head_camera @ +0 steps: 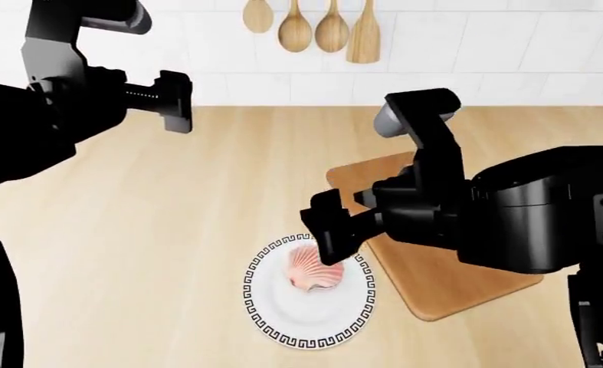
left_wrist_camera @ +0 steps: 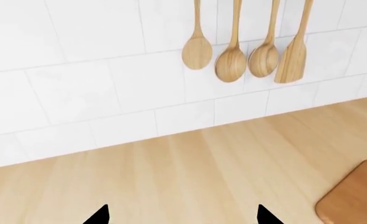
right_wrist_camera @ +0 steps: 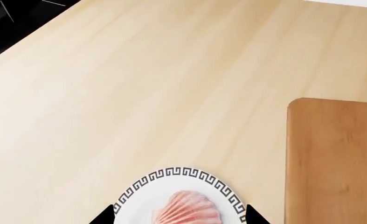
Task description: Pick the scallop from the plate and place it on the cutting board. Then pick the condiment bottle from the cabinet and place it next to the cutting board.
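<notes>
The pink-and-white scallop lies on the round plate with the black key-pattern rim, on the pale wooden countertop. My right gripper hovers open just above it; in the right wrist view the scallop sits between the two black fingertips of that gripper, over the plate. The brown cutting board lies directly right of the plate, partly under my right arm. My left gripper is raised at the far left, open and holding nothing. No condiment bottle or cabinet is in view.
Several wooden spoons and a spatula hang on the white tiled wall behind the counter, the spoons also visible in the left wrist view. A corner of the cutting board shows there too. Bare countertop stretches left of the plate.
</notes>
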Controlling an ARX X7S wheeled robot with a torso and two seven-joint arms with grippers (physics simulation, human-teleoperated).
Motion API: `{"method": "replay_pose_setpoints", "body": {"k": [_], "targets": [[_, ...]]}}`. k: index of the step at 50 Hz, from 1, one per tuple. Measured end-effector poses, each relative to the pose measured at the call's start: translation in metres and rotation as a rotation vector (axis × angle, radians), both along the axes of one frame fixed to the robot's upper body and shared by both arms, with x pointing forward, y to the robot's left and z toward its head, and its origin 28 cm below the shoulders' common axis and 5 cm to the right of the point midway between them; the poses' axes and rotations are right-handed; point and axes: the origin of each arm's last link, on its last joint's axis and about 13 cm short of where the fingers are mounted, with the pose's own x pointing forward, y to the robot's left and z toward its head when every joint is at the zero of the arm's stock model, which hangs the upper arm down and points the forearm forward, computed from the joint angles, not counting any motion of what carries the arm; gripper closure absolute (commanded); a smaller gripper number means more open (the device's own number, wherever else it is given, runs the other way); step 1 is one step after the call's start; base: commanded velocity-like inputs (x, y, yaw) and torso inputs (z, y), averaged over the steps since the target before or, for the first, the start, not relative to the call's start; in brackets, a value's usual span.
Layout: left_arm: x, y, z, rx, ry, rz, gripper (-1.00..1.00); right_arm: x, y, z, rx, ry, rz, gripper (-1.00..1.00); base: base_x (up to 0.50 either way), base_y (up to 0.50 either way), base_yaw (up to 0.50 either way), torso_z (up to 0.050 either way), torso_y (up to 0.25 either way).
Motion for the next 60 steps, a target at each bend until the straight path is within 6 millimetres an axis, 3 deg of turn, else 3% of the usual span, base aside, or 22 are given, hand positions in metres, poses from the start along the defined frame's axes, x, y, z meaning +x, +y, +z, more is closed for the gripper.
{"method": "replay_pose_setpoints", "body": {"k": [15, 60], "targets": [[0.0, 0.0, -0.002, 0.003, 0.005, -0.003, -1.0, -0.001, 0.003, -0.006, -0.019, 0.042, 0.02, -1.0, 0.0, 0.0, 0.0, 0.0, 0.0], [0.002, -0.002, -0.006, 0.007, 0.011, -0.014, -1.0, 0.021, 0.019, -0.017, -0.236, 0.133, 0.126, -1.0, 0.0, 0.0, 0.0, 0.0, 0.0]]}}
